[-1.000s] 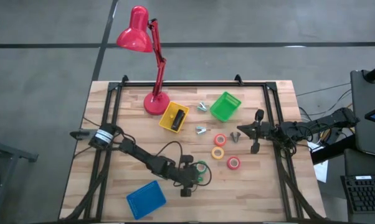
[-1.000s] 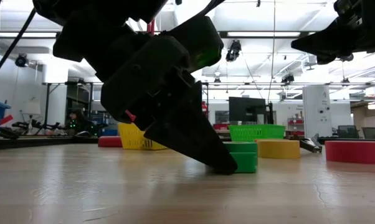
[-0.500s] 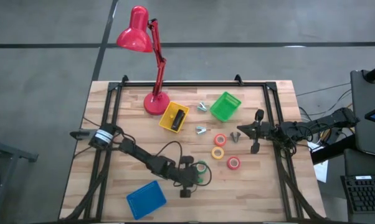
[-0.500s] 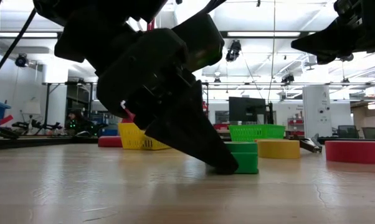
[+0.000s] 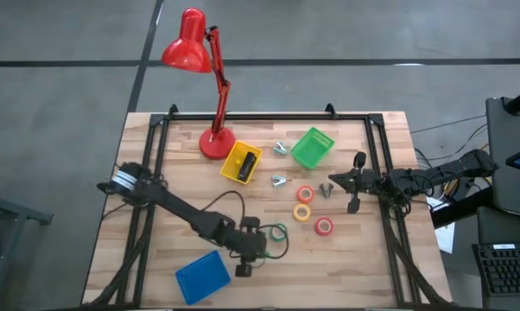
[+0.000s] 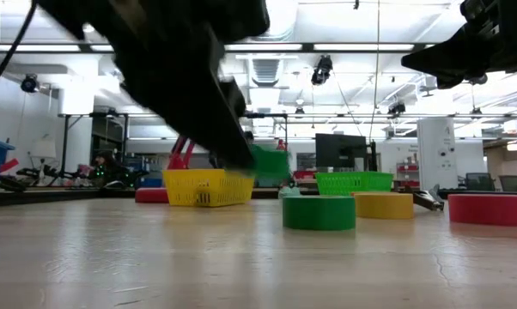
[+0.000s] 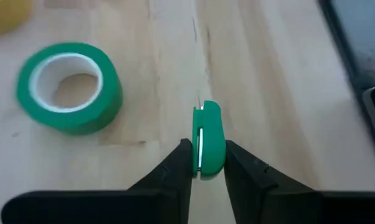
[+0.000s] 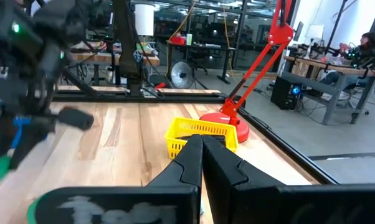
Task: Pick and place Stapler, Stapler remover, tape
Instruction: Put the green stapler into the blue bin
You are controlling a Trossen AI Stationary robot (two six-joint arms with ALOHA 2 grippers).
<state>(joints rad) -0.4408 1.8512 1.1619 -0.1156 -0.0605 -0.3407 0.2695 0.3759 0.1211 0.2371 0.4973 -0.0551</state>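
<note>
Pinching a slim green piece [image 7: 207, 127] edge-on, left gripper [image 7: 206, 149] jaws closed on it above the table [image 7: 268, 74] — thin hold, likely to twist or slip out in transit. Green tape [image 7: 69, 87] lying flat nearby, untouched — easily clipped by a low swing. Right gripper [image 8: 203, 142] closed on nothing, well apart.

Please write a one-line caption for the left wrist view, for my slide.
Left gripper pinches a small green object above the wooden table, beside a green tape roll lying flat.
</note>
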